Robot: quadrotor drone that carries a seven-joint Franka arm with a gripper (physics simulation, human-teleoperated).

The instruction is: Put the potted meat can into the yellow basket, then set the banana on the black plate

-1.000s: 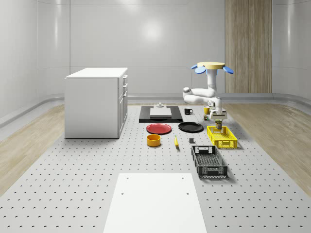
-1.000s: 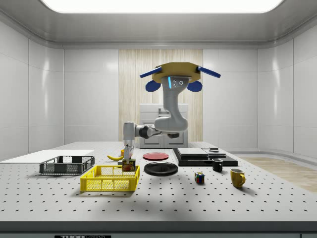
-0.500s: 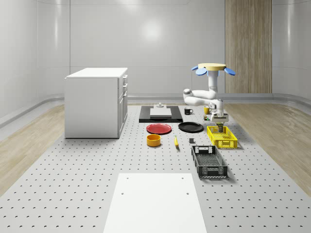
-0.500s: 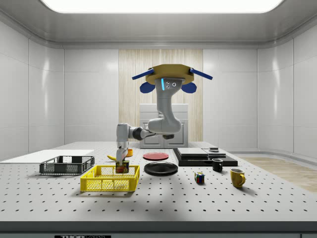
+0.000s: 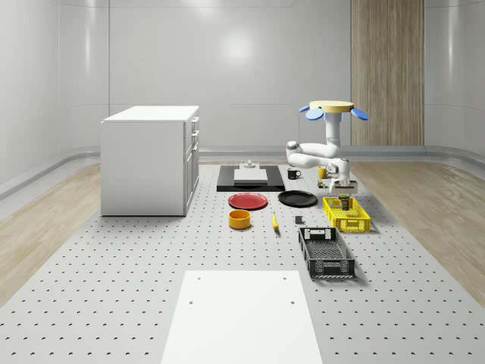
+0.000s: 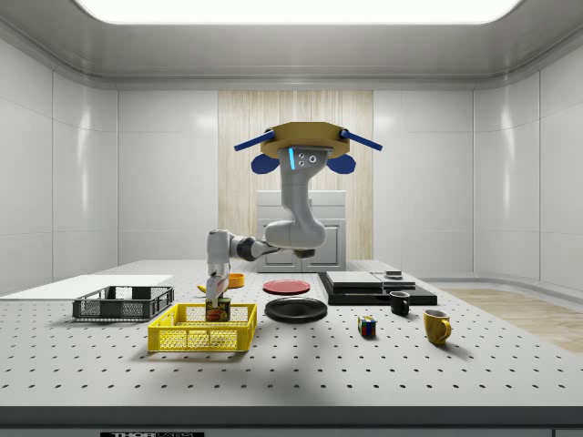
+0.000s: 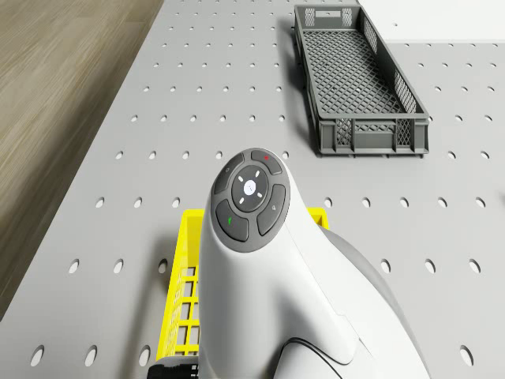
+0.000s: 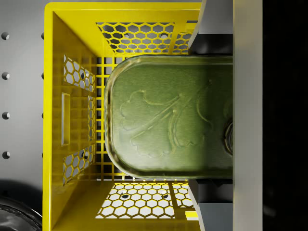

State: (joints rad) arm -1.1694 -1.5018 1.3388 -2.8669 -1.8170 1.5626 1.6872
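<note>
Yellow perforated plastic marks your target: in the whole-scene view, locate the yellow basket (image 5: 346, 214) on the grey perforated worktop (image 5: 136, 280), with the round black plate (image 5: 297, 199) just beside it on the view's left. The drone (image 5: 330, 109) hovers beyond the basket's far end, its white arm bent down so that the pincer (image 5: 343, 189) hangs over the basket. The small yellow banana (image 5: 274, 221) lies on the worktop, well apart from the plate's near edge.

In the side view, confirm that the pincer (image 6: 217, 301) is above the basket (image 6: 202, 330), with the potted meat can (image 6: 217, 312) at its tip, the can's top above the rim. Whether the can touches the basket floor cannot be told.

In the drone view, note the arm's wrist housing directly above the basket (image 7: 183, 294); the dark grey mesh crate (image 7: 357, 78) stands apart.

In the wrist view, verify the grip: the pincer is closed on the green-lidded can (image 8: 171, 117), one grey finger on each side, with the basket's honeycomb walls (image 8: 72, 120) around it.

Hazards, as a judgement: if you release before the can is seated, it may drop and tip. If the hovering drone drifts, the can or a finger could catch a wall and drag the light basket.
</note>
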